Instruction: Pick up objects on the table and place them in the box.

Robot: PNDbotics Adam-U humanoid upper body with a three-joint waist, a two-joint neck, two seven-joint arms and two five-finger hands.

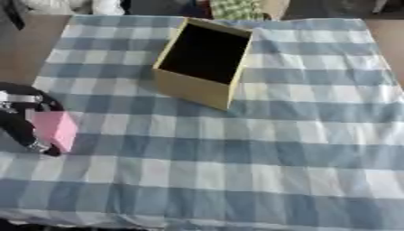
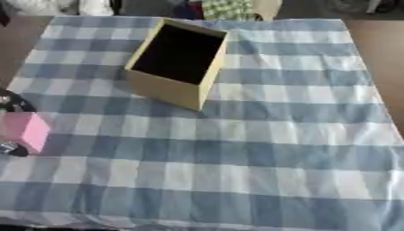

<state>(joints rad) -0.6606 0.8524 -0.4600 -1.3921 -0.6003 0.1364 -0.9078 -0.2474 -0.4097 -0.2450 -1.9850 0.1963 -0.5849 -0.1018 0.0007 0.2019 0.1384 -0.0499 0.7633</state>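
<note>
one pink block (image 1: 57, 130) held in the left hand (image 1: 22, 124), left of the open box (image 1: 204, 63).

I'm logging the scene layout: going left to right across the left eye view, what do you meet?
Left robot hand → pink block that it holds → open yellow box, all on the blue checked cloth.

A blue-and-white checked tablecloth (image 1: 260, 149) covers the brown table (image 1: 24, 45); green checked fabric (image 1: 235, 8) lies beyond.
</note>
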